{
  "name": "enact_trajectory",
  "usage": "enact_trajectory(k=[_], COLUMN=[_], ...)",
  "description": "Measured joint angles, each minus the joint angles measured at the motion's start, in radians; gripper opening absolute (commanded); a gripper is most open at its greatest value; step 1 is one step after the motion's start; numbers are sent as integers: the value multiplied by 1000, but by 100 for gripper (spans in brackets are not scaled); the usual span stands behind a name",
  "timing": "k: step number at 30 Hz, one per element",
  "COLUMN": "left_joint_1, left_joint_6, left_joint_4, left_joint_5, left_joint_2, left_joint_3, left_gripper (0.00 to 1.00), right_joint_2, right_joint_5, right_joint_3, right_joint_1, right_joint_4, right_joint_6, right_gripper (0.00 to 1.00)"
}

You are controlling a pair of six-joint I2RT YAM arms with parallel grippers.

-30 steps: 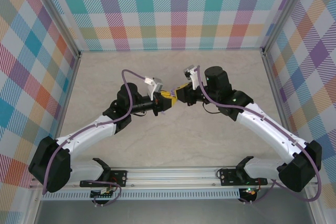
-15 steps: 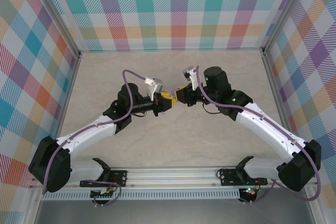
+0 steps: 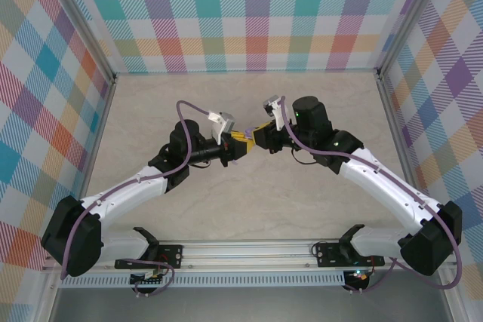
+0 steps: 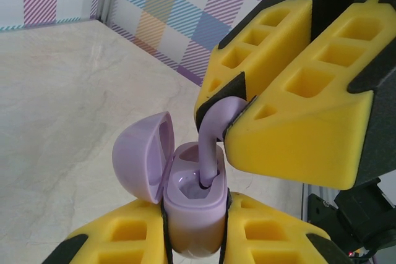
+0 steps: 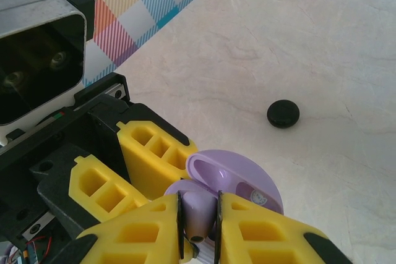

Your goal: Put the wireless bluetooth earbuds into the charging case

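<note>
My left gripper is shut on the lower half of the lavender charging case, whose hinged lid stands open to the left. My right gripper is shut on a lavender earbud. In the left wrist view the earbud's stem reaches down from the right gripper's yellow fingers, and its tip sits in the case's right socket. The open lid lies just beyond the right fingers. From above, the two grippers meet tip to tip over the table's middle.
A round black disc lies alone on the beige marble table beyond the grippers. Checked walls with metal posts close in the left, back and right sides. Both arm bases sit on the rail at the near edge.
</note>
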Motion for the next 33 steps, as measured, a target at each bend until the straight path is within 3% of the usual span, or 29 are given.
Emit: enact_trajectory(k=[33], left_joint_1=[0], left_joint_6=[53], left_joint_4=[-60], left_joint_5=[11], left_joint_2=[0], left_joint_3=[13], left_gripper=[10], right_joint_2=[51], right_joint_5=[5], right_joint_3=[74], right_joint_1=[14], right_joint_4=[-113], right_joint_6=[-37], right_gripper=[20])
